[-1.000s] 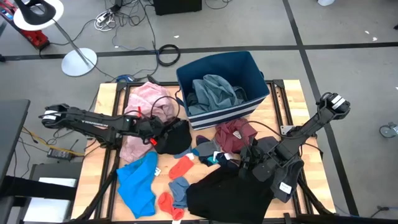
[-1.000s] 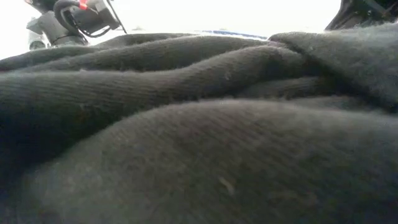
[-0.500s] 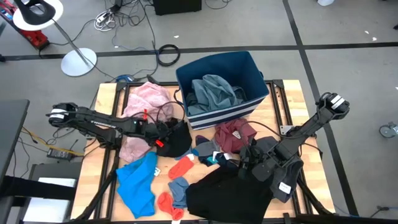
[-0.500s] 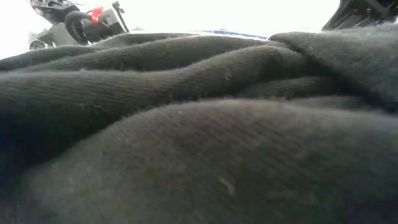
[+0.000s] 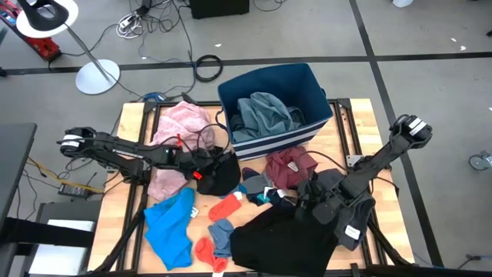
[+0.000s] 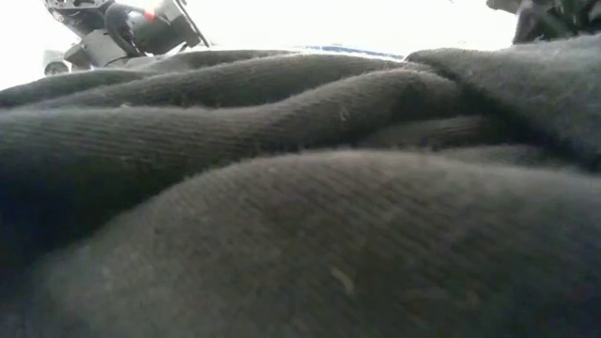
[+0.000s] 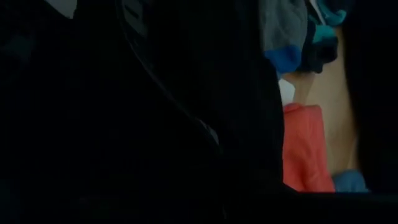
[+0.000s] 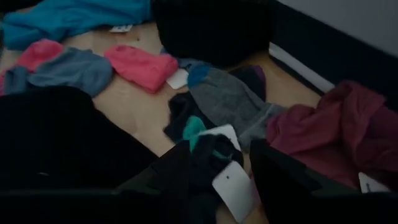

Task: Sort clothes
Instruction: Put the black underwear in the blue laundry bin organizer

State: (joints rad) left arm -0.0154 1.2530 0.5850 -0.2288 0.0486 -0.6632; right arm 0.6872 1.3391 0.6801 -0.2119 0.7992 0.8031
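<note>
Left tool (image 5: pixel 206 166) has shifted slightly onto the crumpled black garment (image 5: pixel 219 173).

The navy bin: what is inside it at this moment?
In the navy bin lies a crumpled grey-blue garment, filling much of it. Whatever lies beneath that garment is covered and cannot be seen.

- crumpled pink garment (image 5: pixel 178 132) at 10 o'clock
- bright blue top (image 5: pixel 170 224) bunched at 8
- maroon piece (image 5: pixel 291 167) near centre
- big black garment (image 5: pixel 277 238) sprawled at 6
</note>
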